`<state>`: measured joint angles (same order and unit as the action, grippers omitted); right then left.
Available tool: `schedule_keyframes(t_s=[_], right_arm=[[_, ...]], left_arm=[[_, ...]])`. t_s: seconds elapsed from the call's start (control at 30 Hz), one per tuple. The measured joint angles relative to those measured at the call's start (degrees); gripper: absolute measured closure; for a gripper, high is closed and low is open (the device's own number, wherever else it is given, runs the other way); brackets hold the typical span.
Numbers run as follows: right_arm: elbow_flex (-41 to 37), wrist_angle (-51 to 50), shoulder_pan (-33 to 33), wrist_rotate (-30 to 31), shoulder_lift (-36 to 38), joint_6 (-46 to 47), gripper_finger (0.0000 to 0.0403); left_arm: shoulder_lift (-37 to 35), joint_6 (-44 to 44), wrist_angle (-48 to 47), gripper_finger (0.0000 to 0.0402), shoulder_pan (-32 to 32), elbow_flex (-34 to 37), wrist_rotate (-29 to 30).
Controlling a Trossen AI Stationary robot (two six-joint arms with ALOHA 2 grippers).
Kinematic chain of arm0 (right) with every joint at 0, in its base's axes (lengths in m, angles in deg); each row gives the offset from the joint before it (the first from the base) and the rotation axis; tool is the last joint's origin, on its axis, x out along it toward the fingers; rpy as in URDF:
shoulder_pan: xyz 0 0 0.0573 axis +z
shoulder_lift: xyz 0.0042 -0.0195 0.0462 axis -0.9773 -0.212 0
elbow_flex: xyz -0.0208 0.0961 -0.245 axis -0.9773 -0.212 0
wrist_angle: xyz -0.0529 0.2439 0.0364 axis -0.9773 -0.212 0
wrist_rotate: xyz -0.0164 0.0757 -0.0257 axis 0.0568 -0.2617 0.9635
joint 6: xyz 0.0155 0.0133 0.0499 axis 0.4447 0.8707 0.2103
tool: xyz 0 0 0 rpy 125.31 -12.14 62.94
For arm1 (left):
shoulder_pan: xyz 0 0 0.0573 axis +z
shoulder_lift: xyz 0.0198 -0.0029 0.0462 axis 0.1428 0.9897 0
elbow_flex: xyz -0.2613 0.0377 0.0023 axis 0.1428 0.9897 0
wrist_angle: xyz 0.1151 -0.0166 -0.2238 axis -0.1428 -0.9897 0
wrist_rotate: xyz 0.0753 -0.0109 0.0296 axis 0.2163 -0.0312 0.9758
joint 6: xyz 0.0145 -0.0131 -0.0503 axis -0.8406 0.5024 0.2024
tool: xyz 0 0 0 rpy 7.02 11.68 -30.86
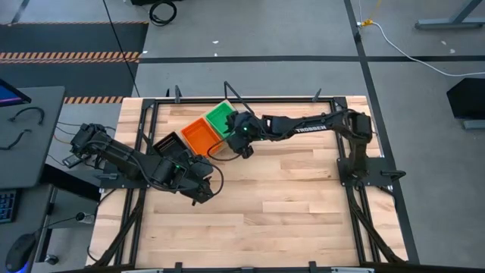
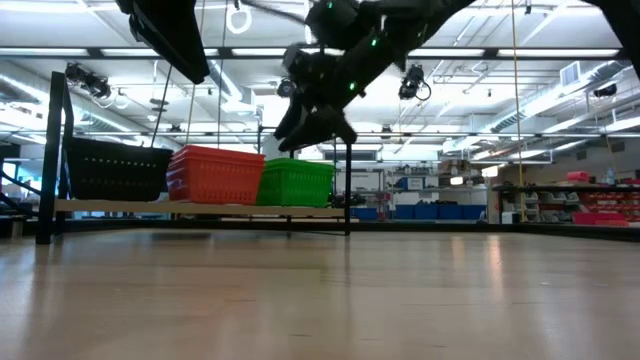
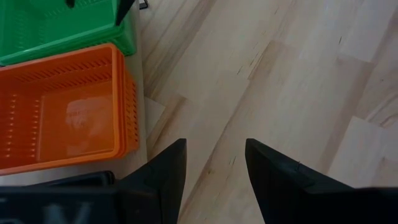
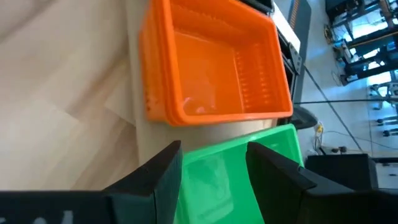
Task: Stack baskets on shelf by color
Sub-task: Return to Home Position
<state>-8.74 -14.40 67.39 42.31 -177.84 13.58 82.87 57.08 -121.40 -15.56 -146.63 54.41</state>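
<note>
The black basket (image 1: 170,144), the orange baskets (image 1: 201,135) and the green basket (image 1: 221,115) stand side by side on the shelf (image 2: 200,208) at the table's far left. The orange ones (image 3: 62,112) show more than one rim, nested. My right gripper (image 4: 211,165) is open and empty. It hangs above the near end of the green basket (image 4: 249,174), next to the orange one (image 4: 211,68), and touches neither. My left gripper (image 3: 214,168) is open and empty over bare table, on the near side of the shelf.
Black frame rails (image 1: 250,100) run along the table's far, left and right sides. The shelf's thin black posts (image 2: 45,160) stand at its ends. The wide butcher-block top (image 1: 288,205) lies to the near and right of the shelf. A desk with cables (image 1: 23,129) stands beyond the left edge.
</note>
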Motion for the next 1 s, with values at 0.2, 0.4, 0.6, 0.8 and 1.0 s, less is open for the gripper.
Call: schedule_keyframes(t_s=[0.2,0.4,0.6,0.8,1.0], right_arm=[[0.00,-7.72,3.24,2.14,4.52,8.59,0.0219],[0.00,-25.38,3.94,1.97,11.72,26.90,0.0220],[0.00,-43.27,4.78,-0.54,18.64,42.08,0.0227],[0.00,-53.06,7.78,2.50,24.51,50.88,0.0234],[-0.24,-52.44,9.30,6.88,32.90,52.42,0.0253]], left_arm=[[0.00,-1.30,0.07,0.0230,0.00,0.00,0.78],[0.00,-11.71,5.89,0.0230,0.33,0.00,8.08],[0.42,-31.52,26.56,0.0271,4.64,0.00,0.71],[2.11,-44.24,41.57,0.0335,13.30,0.00,-15.13],[3.08,-43.60,43.25,0.0394,21.76,0.04,-21.10]])
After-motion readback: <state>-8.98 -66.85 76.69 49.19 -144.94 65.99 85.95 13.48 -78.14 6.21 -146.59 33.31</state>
